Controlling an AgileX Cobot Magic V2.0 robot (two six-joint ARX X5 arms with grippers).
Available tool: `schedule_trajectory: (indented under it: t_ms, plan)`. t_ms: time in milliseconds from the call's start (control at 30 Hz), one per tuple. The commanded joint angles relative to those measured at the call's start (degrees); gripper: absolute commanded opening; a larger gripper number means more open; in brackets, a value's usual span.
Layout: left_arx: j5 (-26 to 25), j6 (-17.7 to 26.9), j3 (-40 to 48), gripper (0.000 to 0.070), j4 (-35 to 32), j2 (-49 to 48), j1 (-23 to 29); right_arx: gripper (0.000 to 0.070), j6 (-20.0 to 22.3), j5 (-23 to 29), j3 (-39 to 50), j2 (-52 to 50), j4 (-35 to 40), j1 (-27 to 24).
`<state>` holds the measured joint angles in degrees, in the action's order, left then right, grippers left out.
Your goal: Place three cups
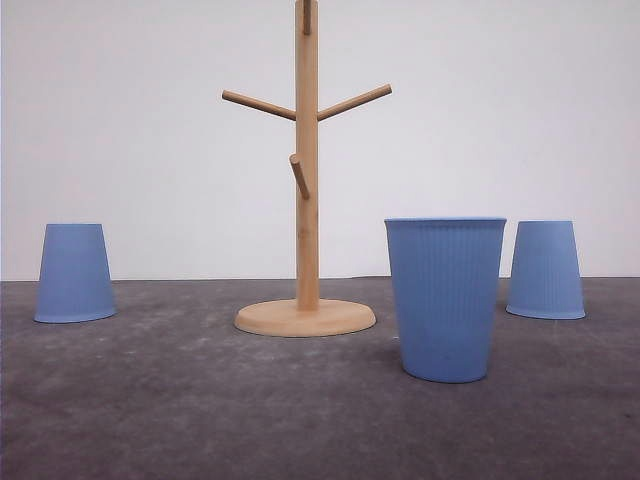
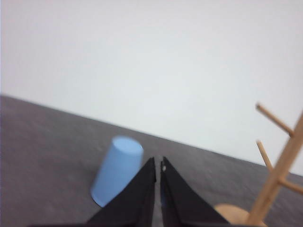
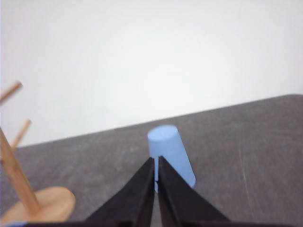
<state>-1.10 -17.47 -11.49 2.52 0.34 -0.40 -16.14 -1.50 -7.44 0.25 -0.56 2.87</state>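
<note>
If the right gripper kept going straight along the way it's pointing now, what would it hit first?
Most likely the white wall, after passing above the upside-down cup directly beyond the right gripper, whose fingers are closed with nothing between them. That cup looks like the far-right cup in the front view. How wide the gap is cannot be judged.

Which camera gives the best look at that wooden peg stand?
The front view: the wooden stand shows nearly whole, with base, post and pegs. The left wrist view catches its side; the right wrist view catches part of its base and post.
</note>
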Motion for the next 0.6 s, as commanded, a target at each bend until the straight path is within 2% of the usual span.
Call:
schedule_trajectory:
  t_ms: [0,100,300,433,567]
  plan:
    - [2.08,2.12,-3.80,0.0003,4.39,0.61,0.02,0.0007,-1.36,0.00,-3.82,0.02,-2.91,0.00]
    - [4.39,2.47,-10.41,0.0003,13.68,3.03,0.02,0.0007,-0.74,-0.02,-9.79,1.41,-11.23,-0.02]
    - [4.06,3.42,-22.17,0.0003,31.74,12.10,0.02,0.0007,4.07,-1.95,-20.09,8.16,-27.73,0.00]
    - [1.00,7.51,-27.51,0.0003,40.25,18.99,0.02,0.0007,9.71,-4.93,-24.13,14.27,-33.90,0.00]
    - [-5.76,12.70,-30.44,0.0003,43.83,25.22,0.02,0.0007,14.62,-8.63,-24.89,19.38,-34.14,0.00]
